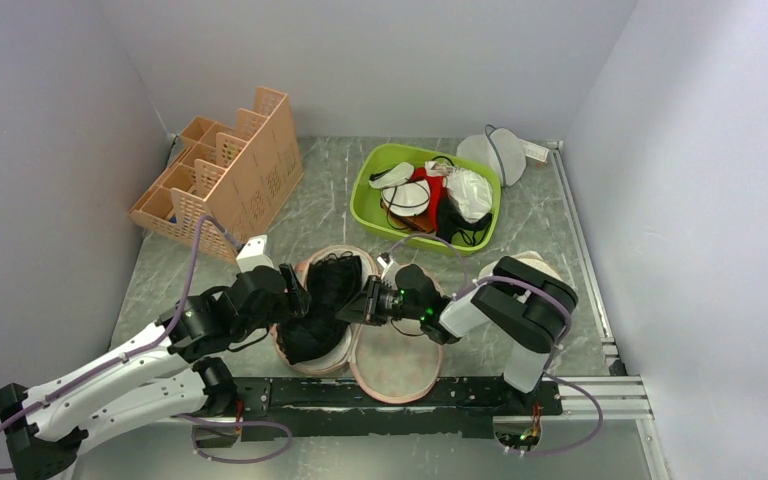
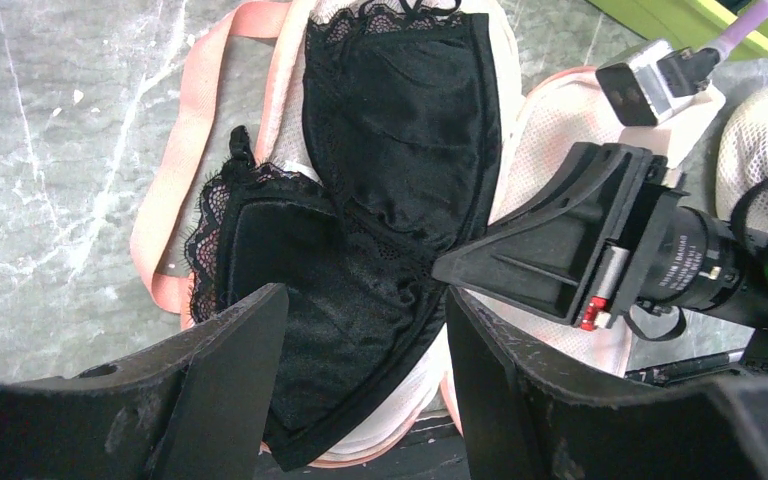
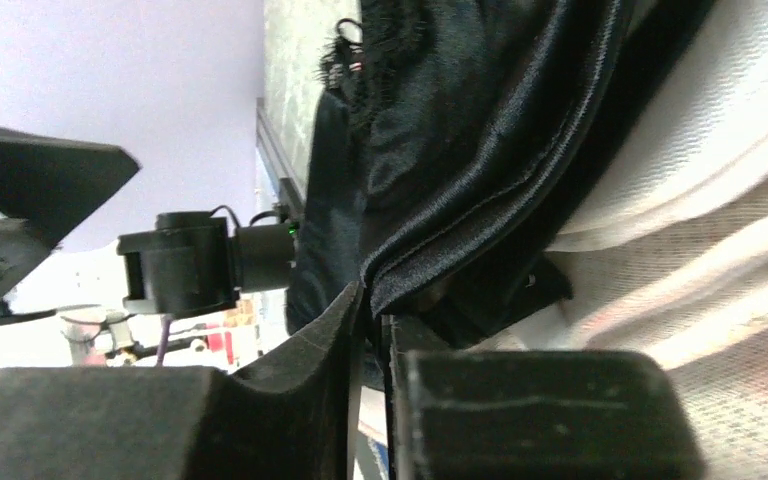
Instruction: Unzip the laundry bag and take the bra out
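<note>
The laundry bag (image 1: 400, 368) lies open on the table's near middle, its pale lining (image 2: 550, 140) and pink trim facing up. The black bra (image 1: 322, 300) rests on the bag's left half, its lace-edged cups (image 2: 400, 130) spread out. My left gripper (image 1: 298, 290) hovers open over the lower cup, its fingers (image 2: 365, 310) apart on either side of the fabric without pinching it. From the right, my right gripper (image 1: 360, 305) reaches in and is shut on the bra's folded edge (image 3: 480, 150); its jaws (image 3: 372, 305) are pressed together on the black hem. The bag's lining (image 3: 700, 200) lies beside them.
A green bin (image 1: 365, 190) holding red, white and black garments stands at the back middle. A peach slotted organizer (image 1: 225, 170) is at the back left. White mesh discs (image 1: 500, 150) lean in the back right corner. A black rail (image 1: 440, 392) runs along the near edge.
</note>
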`<state>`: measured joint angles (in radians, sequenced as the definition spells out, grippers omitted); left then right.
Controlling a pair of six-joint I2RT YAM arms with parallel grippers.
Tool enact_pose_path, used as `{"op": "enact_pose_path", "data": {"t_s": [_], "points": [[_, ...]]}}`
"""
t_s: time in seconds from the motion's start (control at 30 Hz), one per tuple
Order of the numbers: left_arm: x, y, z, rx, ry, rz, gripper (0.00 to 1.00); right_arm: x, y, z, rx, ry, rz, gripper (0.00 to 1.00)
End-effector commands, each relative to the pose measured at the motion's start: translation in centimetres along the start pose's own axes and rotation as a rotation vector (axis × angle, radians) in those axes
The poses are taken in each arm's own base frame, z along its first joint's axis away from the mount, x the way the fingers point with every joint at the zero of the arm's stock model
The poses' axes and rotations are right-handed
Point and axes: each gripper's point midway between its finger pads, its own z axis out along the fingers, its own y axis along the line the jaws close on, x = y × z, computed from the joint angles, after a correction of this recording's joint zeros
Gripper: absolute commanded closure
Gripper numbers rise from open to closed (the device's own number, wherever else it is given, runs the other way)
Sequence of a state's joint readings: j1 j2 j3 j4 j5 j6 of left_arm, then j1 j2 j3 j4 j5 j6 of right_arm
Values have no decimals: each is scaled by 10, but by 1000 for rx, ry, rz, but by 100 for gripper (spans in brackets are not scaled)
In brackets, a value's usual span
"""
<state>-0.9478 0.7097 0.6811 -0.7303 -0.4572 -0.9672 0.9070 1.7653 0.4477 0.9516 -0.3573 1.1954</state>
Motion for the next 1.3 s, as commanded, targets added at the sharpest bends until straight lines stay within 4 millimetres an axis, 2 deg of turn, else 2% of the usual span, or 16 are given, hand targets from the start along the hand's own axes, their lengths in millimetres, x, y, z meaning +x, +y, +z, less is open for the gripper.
{"op": "enact_pose_path", "data": {"t_s": [0.0, 0.13, 0.27, 0.53, 0.63, 0.77, 0.9, 1.03, 1.2, 1.27], "points": [[-8, -3, -2, 0, -19, 7, 30, -9, 35, -6, -105, -18, -44, 93], [-8, -3, -2, 4, -24, 4, 29, -18, 62, -19, -124, -35, -161, 99], [-10, -6, -1, 10, -27, 1, 30, -36, 89, -38, -114, -98, -321, 100], [-11, -9, 2, 9, -29, 5, 30, -73, 143, -99, -88, -304, -623, 100], [-12, -11, 2, 15, -30, 4, 30, -85, 154, -126, -67, -402, -679, 100], [-12, -12, 4, 19, -31, 4, 30, -106, 156, -158, 13, -549, -704, 100], [-12, -15, 5, 24, -29, 7, 30, -141, 155, -188, 160, -729, -669, 100], [-11, -16, 6, 23, -23, 10, 30, -181, 157, -206, 345, -875, -643, 100], [-9, -14, 7, 11, -13, 15, 30, -234, 181, -224, 516, -1039, -668, 100], [-8, -13, 6, 9, -11, 14, 30, -257, 196, -231, 529, -1101, -671, 100]]}}
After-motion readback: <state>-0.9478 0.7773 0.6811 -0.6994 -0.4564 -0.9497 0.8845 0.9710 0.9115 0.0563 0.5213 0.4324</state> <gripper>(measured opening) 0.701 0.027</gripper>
